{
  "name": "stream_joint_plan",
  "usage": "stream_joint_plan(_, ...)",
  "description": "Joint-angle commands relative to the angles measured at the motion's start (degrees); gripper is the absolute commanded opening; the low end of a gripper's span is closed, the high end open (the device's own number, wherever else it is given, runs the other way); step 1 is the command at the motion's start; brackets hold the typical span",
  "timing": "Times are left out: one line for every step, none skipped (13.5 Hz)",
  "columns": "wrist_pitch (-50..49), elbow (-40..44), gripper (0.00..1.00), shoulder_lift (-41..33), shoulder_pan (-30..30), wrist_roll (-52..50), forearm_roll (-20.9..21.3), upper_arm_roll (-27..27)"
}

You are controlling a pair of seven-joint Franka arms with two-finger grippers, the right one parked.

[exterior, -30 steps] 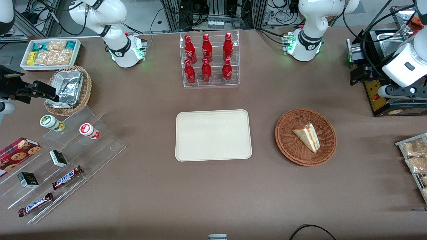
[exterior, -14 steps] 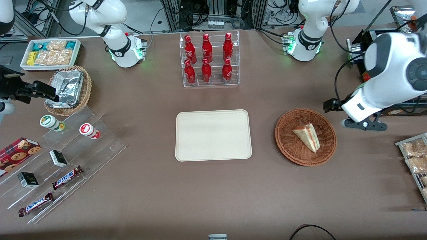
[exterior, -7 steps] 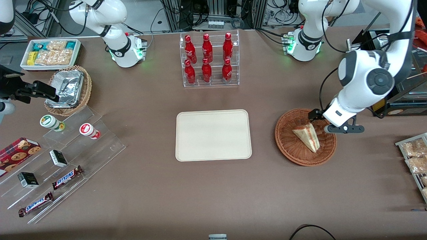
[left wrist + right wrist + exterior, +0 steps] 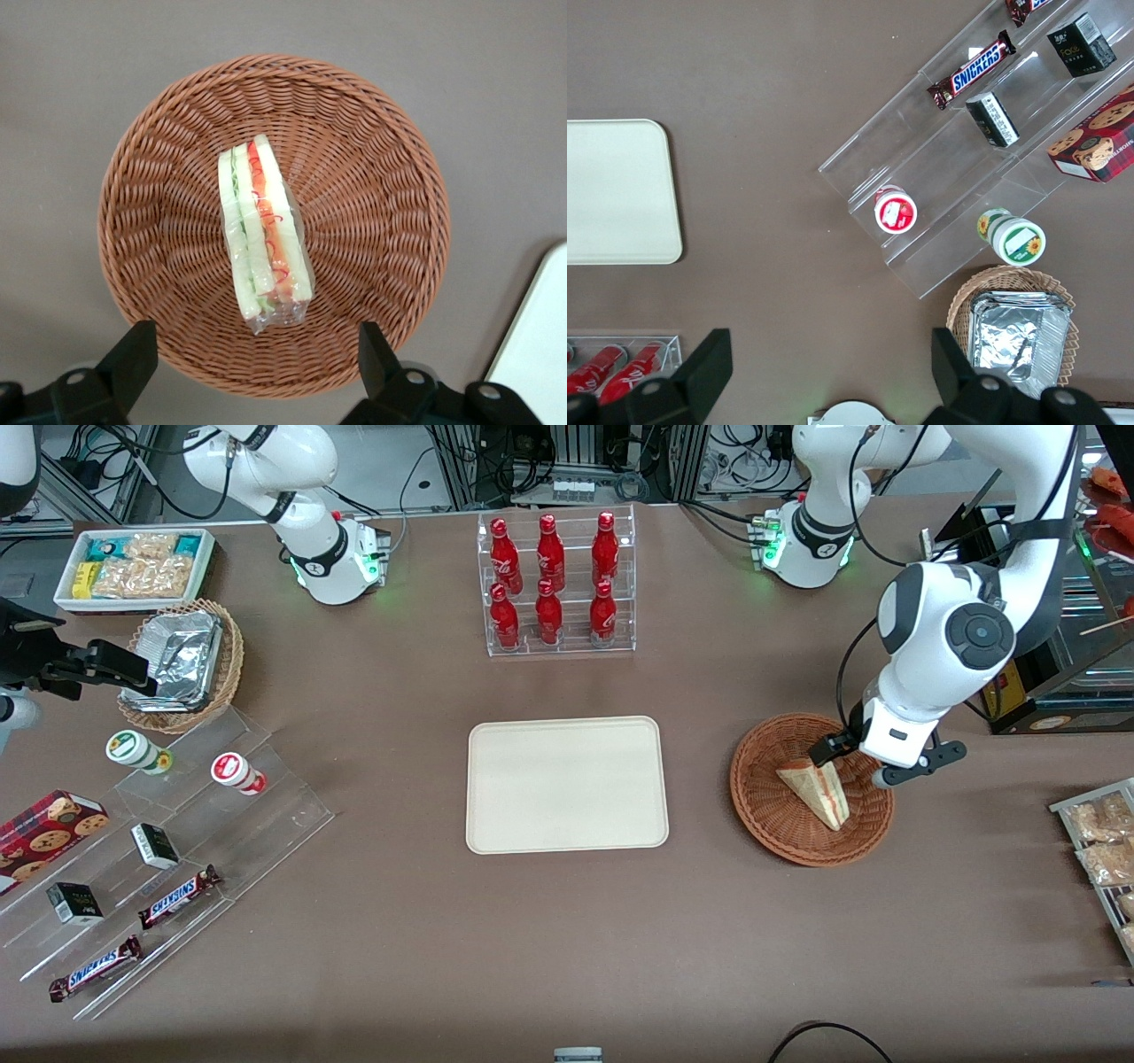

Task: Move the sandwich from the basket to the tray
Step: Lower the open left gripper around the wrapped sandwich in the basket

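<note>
The sandwich (image 4: pixel 816 786) is a cream wedge with red and green filling, wrapped in clear film, and lies in the round reddish-brown basket (image 4: pixel 758 808). My left gripper (image 4: pixel 872 763) hangs open well above the basket, over its middle. In the left wrist view the sandwich (image 4: pixel 264 232) rests in the middle of the basket (image 4: pixel 376 221), and the gripper (image 4: pixel 255 352) has its fingertips (image 4: pixel 133 343) spread wide with nothing between them. The cream tray (image 4: pixel 567 784) lies bare beside the basket, toward the parked arm's end.
A clear rack of red bottles (image 4: pixel 554 584) stands farther from the front camera than the tray. A black machine (image 4: pixel 1019 691) and a rack of snack packets (image 4: pixel 1099 841) sit at the working arm's end. An acrylic snack stand (image 4: pixel 177 841) and foil-filled tan basket (image 4: pixel 182 660) sit at the parked arm's end.
The left arm has swung in from the working arm's end of the table and come down over the basket. The sandwich has not moved.
</note>
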Motion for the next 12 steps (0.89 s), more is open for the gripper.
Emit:
stream_joint_plan(2.00, -1.53, 1.00, -0.26, -1.35, -7.50, -0.05, 0.24)
stream_joint_plan(2.70, -1.53, 1.00, 0.00, -1.35, -10.57, -0.05, 0.24)
stream_joint_plan(3.67, -1.53, 1.00, 0.88, -1.35, -14.60, -0.05, 0.24)
stream_joint_plan(4.20, -1.53, 1.00, 1.76, -1.35, -17.16, 0.04, 0.24)
stream_joint_plan(4.81, -1.44, 1.00, 2.81, -1.43, -18.15, -0.05, 0.24)
stream_joint_plan(5.52, -1.44, 1.00, 3.60, -1.35, -18.15, -0.05, 0.24)
stream_joint_plan(6.31, -1.35, 1.00, 4.65, -1.35, -18.24, -0.05, 0.32)
stream_joint_plan(7.10, -1.35, 1.00, 5.53, -1.26, -18.77, -0.05, 0.41)
stream_joint_plan(7.54, -1.27, 1.00, 6.59, -1.17, -19.47, -0.05, 0.41)
stream_joint_plan(7.80, -1.18, 1.00, 7.21, -1.17, -19.47, -0.05, 0.41)
stream_joint_plan(8.59, -1.18, 1.00, 7.91, -1.08, -19.56, -0.05, 0.50)
stream_joint_plan(9.47, -1.18, 1.00, 8.79, -1.08, -19.56, -0.05, 0.50)
